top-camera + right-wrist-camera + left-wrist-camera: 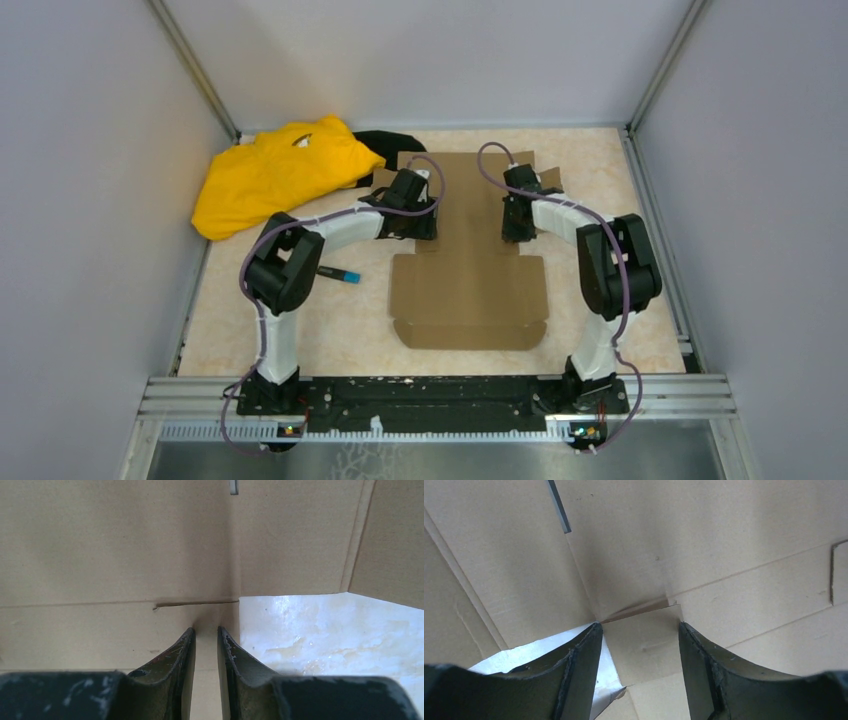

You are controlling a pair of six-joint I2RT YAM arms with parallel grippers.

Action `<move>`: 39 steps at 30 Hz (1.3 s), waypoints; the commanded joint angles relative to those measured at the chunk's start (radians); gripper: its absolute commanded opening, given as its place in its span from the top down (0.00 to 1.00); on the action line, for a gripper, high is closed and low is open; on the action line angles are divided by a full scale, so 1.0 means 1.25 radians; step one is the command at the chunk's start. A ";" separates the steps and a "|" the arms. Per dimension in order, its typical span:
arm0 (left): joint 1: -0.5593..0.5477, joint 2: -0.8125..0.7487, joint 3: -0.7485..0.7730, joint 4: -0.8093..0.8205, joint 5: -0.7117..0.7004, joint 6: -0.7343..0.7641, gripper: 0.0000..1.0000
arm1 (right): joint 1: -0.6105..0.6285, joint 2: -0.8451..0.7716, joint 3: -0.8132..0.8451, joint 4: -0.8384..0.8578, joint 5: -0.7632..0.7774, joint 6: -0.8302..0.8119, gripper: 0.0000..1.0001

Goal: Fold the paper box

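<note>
Bearing the paper box [470, 290], a beige marbled table [350, 330] sits within grey walls [430, 60].

Top view: black cloth [392, 143] largely hidden behind yellow cloth [280, 170]; the arms cover their own fingertips and part of the far half of the box [468, 290]; blue-tipped object [340, 273] too small to identify. Wrist views: box cut off at every edge; whether the near-closed jaws of the right gripper [206, 630] pinch card or merely frame it cannot be told

Right gripper [206, 629] jaws narrowly apart over paper box [115, 545]; marbled table [325, 630] at right.
</note>
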 commanded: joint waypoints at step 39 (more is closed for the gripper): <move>-0.033 -0.122 0.093 -0.265 -0.214 0.034 0.21 | 0.073 -0.099 0.149 -0.149 0.020 -0.010 0.66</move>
